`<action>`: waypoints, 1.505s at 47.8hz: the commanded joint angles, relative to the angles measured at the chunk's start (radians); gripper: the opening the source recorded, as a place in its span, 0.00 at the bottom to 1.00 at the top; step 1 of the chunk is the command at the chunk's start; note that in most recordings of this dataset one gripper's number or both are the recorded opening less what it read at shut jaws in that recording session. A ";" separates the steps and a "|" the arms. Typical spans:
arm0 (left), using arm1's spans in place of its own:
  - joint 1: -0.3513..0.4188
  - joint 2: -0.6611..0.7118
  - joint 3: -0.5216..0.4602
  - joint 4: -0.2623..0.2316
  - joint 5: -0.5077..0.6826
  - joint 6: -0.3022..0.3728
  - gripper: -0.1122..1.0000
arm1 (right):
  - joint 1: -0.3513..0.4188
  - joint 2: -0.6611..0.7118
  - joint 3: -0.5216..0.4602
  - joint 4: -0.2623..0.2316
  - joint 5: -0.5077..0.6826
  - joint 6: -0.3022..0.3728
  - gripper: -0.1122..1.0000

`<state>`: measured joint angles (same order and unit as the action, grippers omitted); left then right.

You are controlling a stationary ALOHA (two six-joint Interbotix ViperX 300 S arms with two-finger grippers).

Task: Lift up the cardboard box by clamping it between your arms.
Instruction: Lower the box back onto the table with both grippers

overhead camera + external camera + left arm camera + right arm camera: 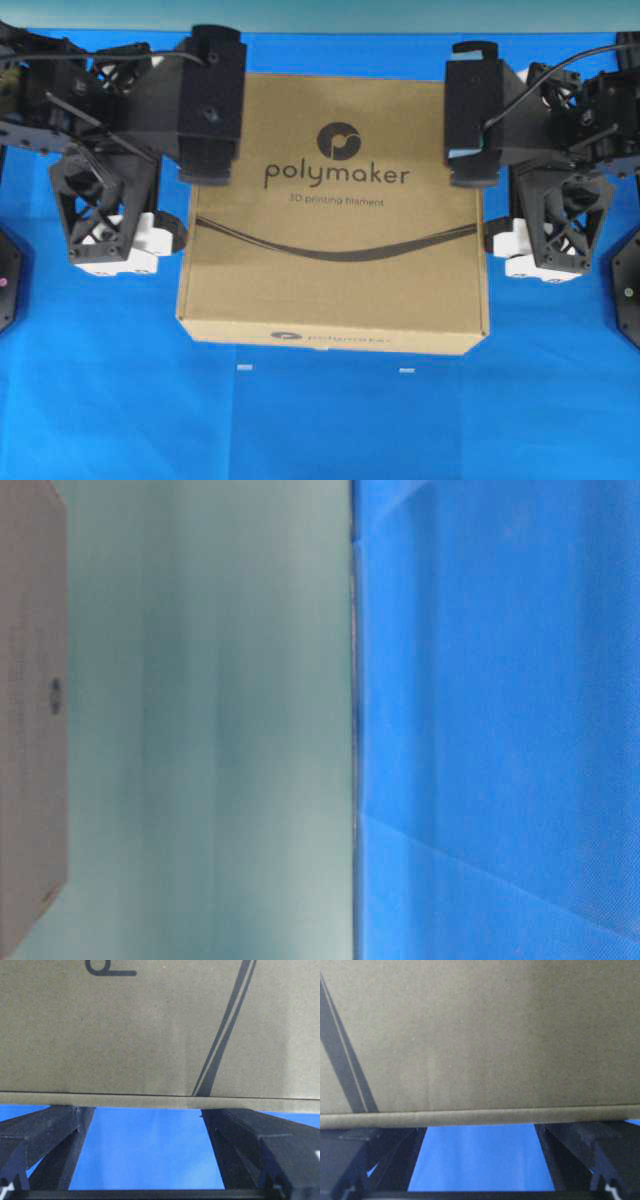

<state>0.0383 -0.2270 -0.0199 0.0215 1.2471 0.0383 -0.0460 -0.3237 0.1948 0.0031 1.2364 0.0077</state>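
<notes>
Blue cloth (320,430) covers the whole table, the largest surface in the overhead view. Brown cardboard box (335,215) is held up between the arms, well above the cloth, its printed top face up: a round emblem (339,141) toward the far edge, the word "polymaker" below it, and a dark curved line (335,242) running from left to right across the lid; its near side wall carries a smaller copy of the logo. Left arm (110,120) stands at the box's left edge and right arm (570,130) at its right edge, each overlapping a far corner of the lid in the overhead view. Left gripper (147,1115) has its jaws wide apart, both fingertips at the box's side, blue cloth showing between them. Right gripper (480,1132) likewise has its jaws wide apart, tips under the box's rim. Two small white marks (245,369) sit on the cloth just near of the box.
</notes>
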 commanded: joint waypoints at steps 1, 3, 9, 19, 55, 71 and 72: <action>0.015 0.017 0.011 0.008 -0.120 -0.012 0.86 | -0.006 0.018 0.002 -0.008 -0.110 0.017 0.99; 0.015 0.012 0.032 0.008 -0.132 -0.012 0.86 | -0.008 0.017 0.012 -0.014 -0.121 0.017 0.99; 0.015 -0.002 0.103 0.008 -0.190 -0.011 0.86 | -0.012 0.011 0.054 -0.034 -0.153 0.018 0.99; 0.015 -0.003 0.195 0.008 -0.298 -0.011 0.86 | -0.011 0.018 0.156 -0.038 -0.256 0.015 0.99; 0.051 0.064 0.474 0.008 -0.575 0.005 0.85 | -0.041 0.123 0.457 -0.041 -0.663 -0.025 0.99; 0.064 0.140 0.565 0.008 -0.693 -0.003 0.86 | -0.043 0.184 0.502 -0.041 -0.772 -0.043 0.99; 0.064 0.144 0.569 0.009 -0.703 -0.005 0.86 | -0.043 0.187 0.503 -0.041 -0.776 -0.043 0.99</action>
<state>0.0890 -0.0859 0.5614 0.0322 0.6274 0.0552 -0.0951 -0.1304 0.7194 -0.0430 0.5262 -0.0383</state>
